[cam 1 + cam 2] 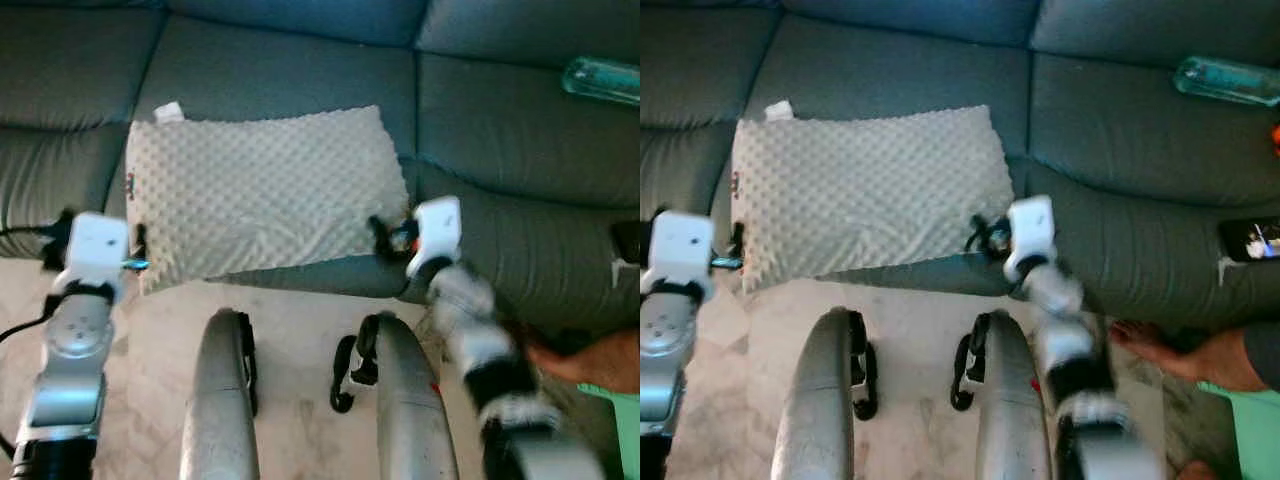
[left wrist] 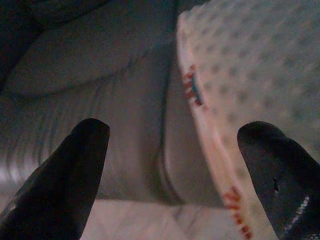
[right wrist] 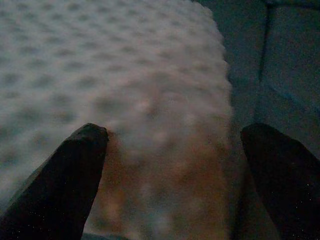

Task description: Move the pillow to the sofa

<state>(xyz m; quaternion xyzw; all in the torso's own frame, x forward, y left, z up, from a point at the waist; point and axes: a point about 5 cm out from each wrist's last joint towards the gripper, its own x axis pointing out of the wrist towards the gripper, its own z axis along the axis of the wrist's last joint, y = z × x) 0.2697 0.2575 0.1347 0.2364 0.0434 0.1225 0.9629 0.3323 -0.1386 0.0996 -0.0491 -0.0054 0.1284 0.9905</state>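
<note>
Right forearm (image 1: 490, 350) and right gripper (image 1: 385, 235): smeared by motion blur, finger outlines unclear in the head views. Pillow (image 1: 262, 190): near edge overhangs the sofa (image 1: 500, 130) seat front; underside hidden. Bottle (image 1: 602, 78) and dark phone (image 1: 1252, 240): cut off at the frame's right edge. Person's foot (image 1: 1165, 350): partly out of frame. Red label marks (image 2: 194, 89) on pillow seam: too blurred to read.
</note>
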